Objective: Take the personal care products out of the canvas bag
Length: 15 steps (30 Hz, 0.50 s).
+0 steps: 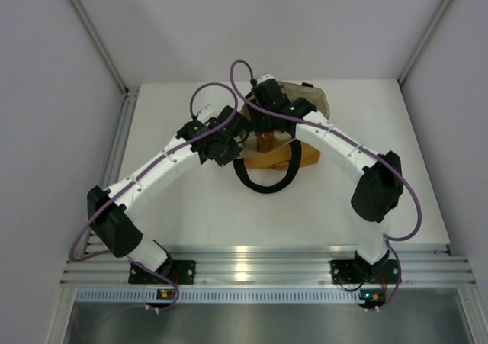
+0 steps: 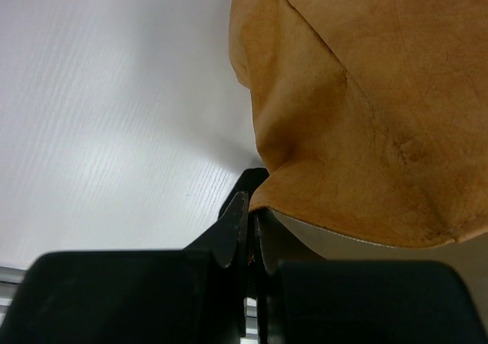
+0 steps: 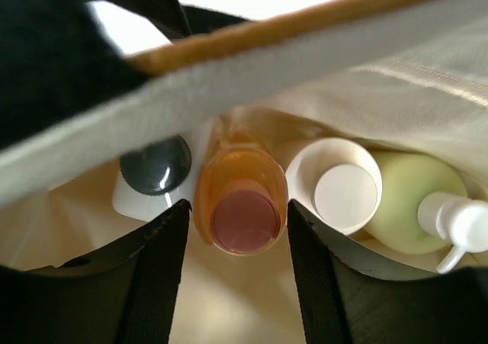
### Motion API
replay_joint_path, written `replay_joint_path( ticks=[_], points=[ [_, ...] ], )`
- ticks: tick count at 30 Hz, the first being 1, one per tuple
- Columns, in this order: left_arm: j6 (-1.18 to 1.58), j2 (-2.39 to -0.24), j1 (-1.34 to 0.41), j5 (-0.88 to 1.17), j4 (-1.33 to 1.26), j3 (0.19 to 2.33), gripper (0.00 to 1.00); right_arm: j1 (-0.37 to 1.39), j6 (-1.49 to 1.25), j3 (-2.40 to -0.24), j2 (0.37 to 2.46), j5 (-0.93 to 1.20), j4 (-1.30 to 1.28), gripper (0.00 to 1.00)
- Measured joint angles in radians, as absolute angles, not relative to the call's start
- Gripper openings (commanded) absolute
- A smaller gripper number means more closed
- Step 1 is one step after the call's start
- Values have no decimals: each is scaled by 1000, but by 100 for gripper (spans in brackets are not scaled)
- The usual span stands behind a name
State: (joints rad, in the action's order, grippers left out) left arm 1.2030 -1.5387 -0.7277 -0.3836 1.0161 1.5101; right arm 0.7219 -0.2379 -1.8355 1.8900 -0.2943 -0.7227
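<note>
The canvas bag (image 1: pixel 268 159) lies at mid-table with its mouth held up. My left gripper (image 2: pixel 252 207) is shut on the bag's mustard edge (image 2: pixel 366 115) and its cream lining. My right gripper (image 3: pixel 238 210) reaches into the bag, open, one black finger on each side of the orange bottle with the pink cap (image 3: pixel 242 199), with only slim gaps. To its left stands the white bottle with a dark cap (image 3: pixel 155 165). On the right are the cream bottle (image 3: pixel 335 184) and the yellow-green bottle (image 3: pixel 412 199) with a white pump. From above, the orange bottle (image 1: pixel 264 140) shows in the mouth.
A black loop handle (image 1: pixel 263 180) lies on the white table (image 1: pixel 191 207) in front of the bag. The bag's rim (image 3: pixel 267 54) crosses close above my right fingers. Grey walls enclose the table on the left, right and back.
</note>
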Motion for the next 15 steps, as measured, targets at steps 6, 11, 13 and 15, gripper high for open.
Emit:
replay_joint_path(
  ticks=[6, 11, 13, 15],
  points=[
    [1171, -1549, -728, -384, 1017, 1517, 0, 702, -238, -1787, 1892, -274, -694, 46],
    [1156, -1549, -728, -385, 1017, 1518, 0, 694, -235, -1777, 1892, -260, -653, 41],
    [1150, -1549, -728, -385, 1017, 1519, 0, 692, -232, -1774, 1892, -259, -636, 34],
    [1148, -1549, -728, -384, 1017, 1521, 0, 691, -229, -1774, 1892, -258, -628, 27]
  ],
)
